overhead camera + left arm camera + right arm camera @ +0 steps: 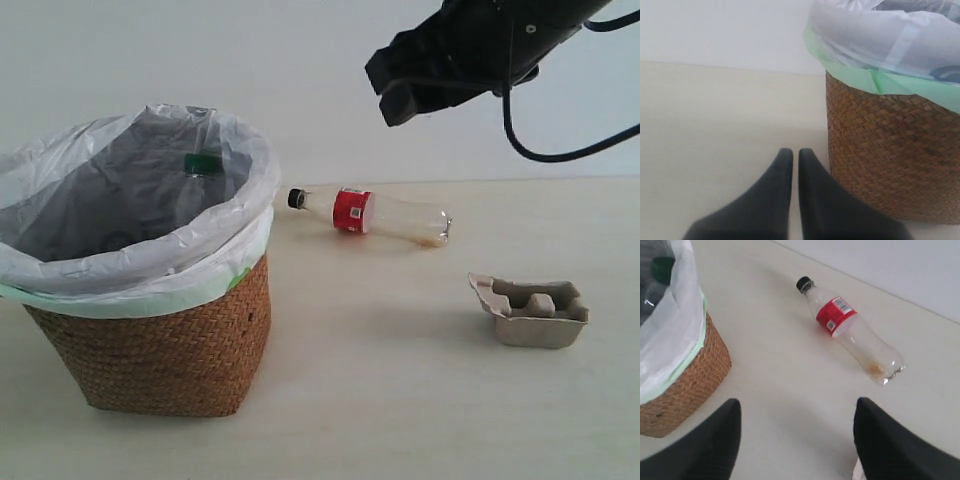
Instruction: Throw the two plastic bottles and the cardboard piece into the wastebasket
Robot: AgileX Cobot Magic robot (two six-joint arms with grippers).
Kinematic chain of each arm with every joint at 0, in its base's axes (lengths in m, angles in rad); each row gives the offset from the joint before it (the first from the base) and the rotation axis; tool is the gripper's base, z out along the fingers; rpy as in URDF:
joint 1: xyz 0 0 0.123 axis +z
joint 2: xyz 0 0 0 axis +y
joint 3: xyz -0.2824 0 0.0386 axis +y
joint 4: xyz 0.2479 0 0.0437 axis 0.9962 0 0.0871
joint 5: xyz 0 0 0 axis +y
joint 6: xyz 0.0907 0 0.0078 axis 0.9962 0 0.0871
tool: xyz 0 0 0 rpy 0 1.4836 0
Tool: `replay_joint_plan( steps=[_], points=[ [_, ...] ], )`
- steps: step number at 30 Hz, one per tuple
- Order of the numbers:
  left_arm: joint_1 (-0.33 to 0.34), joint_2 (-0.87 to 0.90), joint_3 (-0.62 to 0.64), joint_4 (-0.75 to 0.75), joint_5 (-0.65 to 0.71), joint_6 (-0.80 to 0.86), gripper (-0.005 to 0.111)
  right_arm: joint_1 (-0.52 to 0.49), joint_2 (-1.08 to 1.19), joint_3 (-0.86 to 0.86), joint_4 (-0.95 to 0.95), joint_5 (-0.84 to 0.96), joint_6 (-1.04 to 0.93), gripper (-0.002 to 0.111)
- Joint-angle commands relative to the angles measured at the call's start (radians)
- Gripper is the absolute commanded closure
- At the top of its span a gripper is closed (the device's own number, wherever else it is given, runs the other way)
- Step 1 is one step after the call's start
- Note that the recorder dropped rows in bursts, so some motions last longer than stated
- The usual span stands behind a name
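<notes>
The wastebasket [160,350] stands toward the left side of the desk [400,400]. The green-capped bottle [200,165] is already inside its white liner. Near the desk's far edge, just right of the basket, lies the black-capped bottle [375,214], on its side with its cap toward the basket. It looks empty, so probably light, smooth and apt to roll; a hold across the body by the red label seems safest. The cardboard piece [530,312] sits well apart, nearer the right edge. It is light and crushable, best pinched on its flared rim. The right gripper [797,407] hangs above with jaws wide apart and empty. The left gripper [791,152] is low beside the basket, jaws all but together, holding nothing.
</notes>
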Motion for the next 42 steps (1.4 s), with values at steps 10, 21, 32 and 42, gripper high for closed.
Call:
replay_joint_plan(
  steps=[10, 21, 32, 42],
  points=[
    [0.002, -0.003, 0.004, 0.005, -0.007, -0.005, 0.103, -0.004, -0.002, 0.008, -0.047, 0.078, 0.013, 0.050],
    [0.002, -0.003, 0.004, 0.005, -0.007, -0.005, 0.103, -0.004, -0.002, 0.008, -0.047, 0.085, 0.039, 0.050],
    [0.002, -0.003, 0.004, 0.005, -0.007, -0.005, 0.103, -0.004, -0.002, 0.008, -0.150, 0.114, 0.124, 0.050],
    [0.002, -0.003, 0.004, 0.005, -0.007, -0.005, 0.103, -0.004, -0.002, 0.008, -0.150, 0.134, 0.127, 0.050]
  ],
)
